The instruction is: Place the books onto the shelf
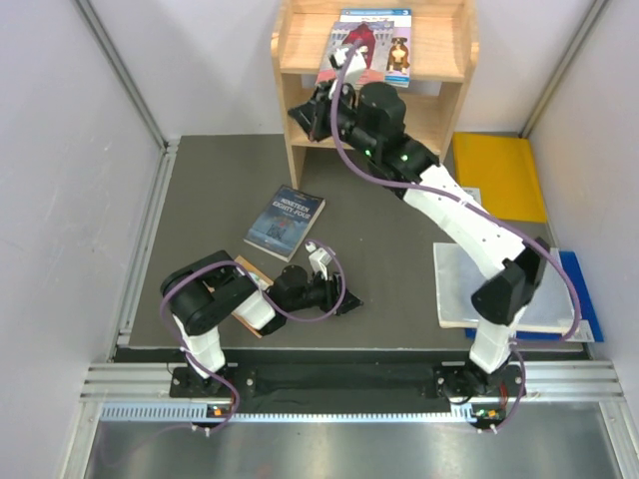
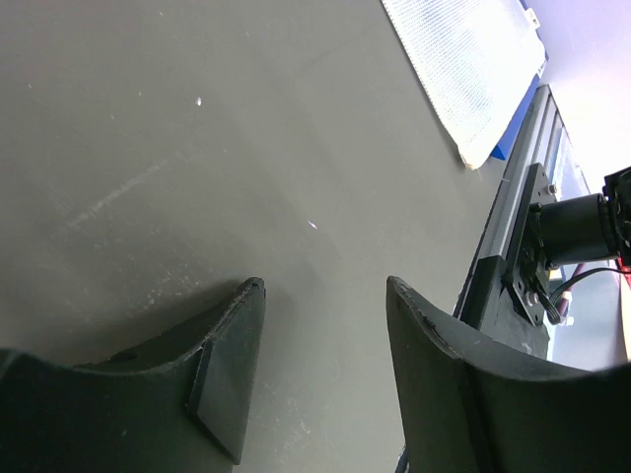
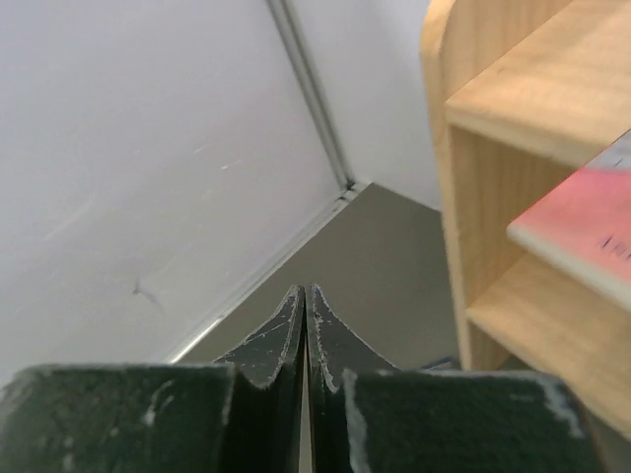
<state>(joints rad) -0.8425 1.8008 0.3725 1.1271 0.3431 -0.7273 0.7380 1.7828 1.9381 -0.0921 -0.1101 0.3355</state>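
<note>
The pale wooden shelf (image 1: 439, 60) stands at the back of the mat. On its upper tier lies a light blue and white book (image 1: 384, 35), beneath a pink book (image 1: 344, 72) that juts over the front edge. My right gripper (image 1: 303, 115) hovers at the shelf's left front, shut and empty; in the right wrist view its fingers (image 3: 292, 320) press together beside the shelf (image 3: 463, 197) and the pink book (image 3: 582, 232). The dark blue book (image 1: 286, 222) lies flat on the mat. An orange book (image 1: 248, 267) peeks out beside my left arm. My left gripper (image 1: 347, 299) (image 2: 325, 283) rests low, open and empty.
A yellow folder (image 1: 499, 175) lies right of the shelf. A white plastic sheet (image 1: 469, 284) (image 2: 463, 59) lies on a blue pad (image 1: 582, 289) under the right arm. Grey walls close in both sides. A metal rail (image 1: 329, 379) runs along the near edge.
</note>
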